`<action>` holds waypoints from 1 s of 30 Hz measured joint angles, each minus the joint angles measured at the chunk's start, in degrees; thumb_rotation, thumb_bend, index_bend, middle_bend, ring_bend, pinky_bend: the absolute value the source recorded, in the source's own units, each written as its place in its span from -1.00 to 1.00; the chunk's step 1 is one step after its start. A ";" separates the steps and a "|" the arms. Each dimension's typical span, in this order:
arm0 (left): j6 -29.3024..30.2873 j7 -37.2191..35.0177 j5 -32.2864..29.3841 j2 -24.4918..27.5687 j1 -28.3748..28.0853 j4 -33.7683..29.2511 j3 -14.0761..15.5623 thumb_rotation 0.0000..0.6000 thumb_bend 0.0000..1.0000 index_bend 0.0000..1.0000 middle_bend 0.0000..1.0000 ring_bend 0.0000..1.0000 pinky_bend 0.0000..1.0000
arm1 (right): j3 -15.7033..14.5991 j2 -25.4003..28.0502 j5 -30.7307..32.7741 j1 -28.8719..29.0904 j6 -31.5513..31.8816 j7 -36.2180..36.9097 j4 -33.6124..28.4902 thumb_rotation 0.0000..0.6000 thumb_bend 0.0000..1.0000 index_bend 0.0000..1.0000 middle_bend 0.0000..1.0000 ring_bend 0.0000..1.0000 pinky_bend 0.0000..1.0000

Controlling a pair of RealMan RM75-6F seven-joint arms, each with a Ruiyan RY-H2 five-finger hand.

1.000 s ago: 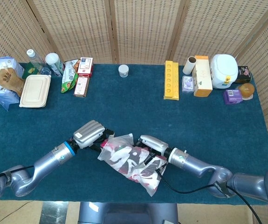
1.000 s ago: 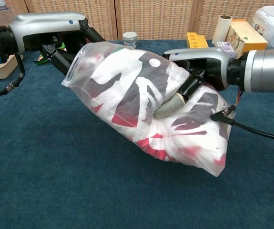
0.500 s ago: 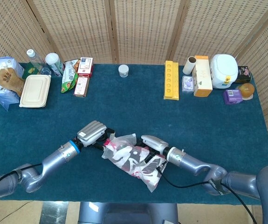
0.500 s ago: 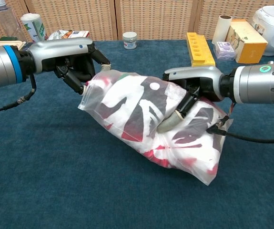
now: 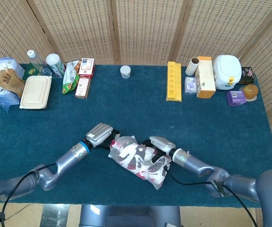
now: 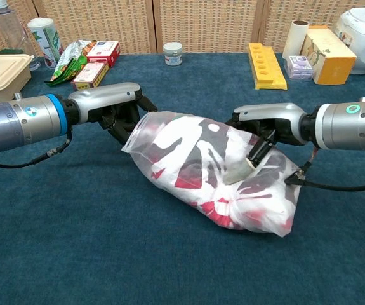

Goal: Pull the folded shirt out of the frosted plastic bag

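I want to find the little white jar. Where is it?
In the head view, the little white jar stands at the table's far edge near the middle, between the red boxes on the left and the yellow tray on the right.

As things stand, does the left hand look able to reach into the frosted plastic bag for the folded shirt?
Probably yes. The left hand is at the open mouth of the frosted plastic bag, nothing lying between them, while the right hand grips the bag's middle, holding the red, white and black folded shirt in place.

We see a frosted plastic bag [image 6: 169,136], cloudy and softly glossy, over a printed cloth shirt [image 6: 201,159], lying on a matt, napped blue table cover [image 6: 106,254], with smooth silver-finished arms [image 6: 11,121] and woven wicker screens [image 5: 140,28] behind.
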 measured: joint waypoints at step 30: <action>-8.73 6.01 -6.68 3.70 -5.78 -4.89 -4.91 1.00 -0.17 0.61 1.00 1.00 1.00 | -4.93 9.36 -18.21 -16.64 35.84 -15.39 4.50 1.00 -0.80 -0.71 -0.32 -0.06 -0.25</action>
